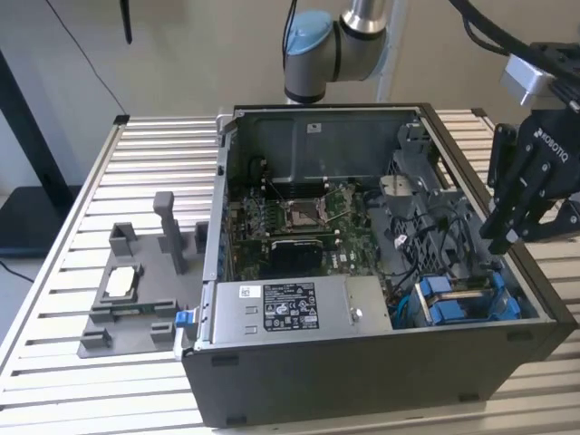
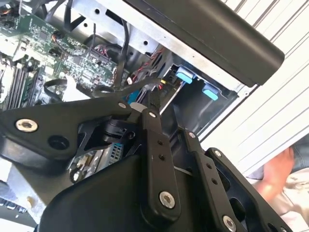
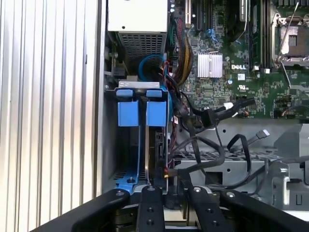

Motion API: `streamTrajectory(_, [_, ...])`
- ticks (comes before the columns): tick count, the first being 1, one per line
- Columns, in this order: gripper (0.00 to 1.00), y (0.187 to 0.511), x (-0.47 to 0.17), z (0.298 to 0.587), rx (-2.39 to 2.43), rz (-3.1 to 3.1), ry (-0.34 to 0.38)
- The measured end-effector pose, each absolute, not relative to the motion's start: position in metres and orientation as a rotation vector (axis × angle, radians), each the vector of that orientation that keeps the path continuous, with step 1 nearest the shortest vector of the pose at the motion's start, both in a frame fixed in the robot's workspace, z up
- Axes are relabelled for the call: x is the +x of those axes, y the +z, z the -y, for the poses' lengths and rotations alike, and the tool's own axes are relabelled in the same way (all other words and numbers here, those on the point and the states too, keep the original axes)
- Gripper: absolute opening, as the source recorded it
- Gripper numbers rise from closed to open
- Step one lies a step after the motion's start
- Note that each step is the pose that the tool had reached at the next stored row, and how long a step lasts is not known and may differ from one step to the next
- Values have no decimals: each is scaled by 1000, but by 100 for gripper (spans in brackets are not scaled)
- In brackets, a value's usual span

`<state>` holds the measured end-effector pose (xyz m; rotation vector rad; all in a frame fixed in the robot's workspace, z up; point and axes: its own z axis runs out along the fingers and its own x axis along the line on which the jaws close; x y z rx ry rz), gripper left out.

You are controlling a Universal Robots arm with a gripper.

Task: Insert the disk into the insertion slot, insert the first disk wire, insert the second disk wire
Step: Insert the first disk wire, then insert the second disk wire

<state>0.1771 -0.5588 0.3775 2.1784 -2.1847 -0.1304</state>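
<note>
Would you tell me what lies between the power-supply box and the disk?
A looped blue cable, seen in the first wrist view, between power-supply box and disk.

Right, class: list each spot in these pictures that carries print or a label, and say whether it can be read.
Label on the power-supply box: print too small to read.
White sticker on the back wall of the case: too small to read.
Pincer: white brand lettering on its body, left unquoted.
Motherboard: white maker's mark, left unquoted; other markings too small.
</note>
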Motion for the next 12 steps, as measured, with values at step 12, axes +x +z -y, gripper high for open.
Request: streamTrajectory(12, [27, 392, 176, 556, 2182, 2190, -120])
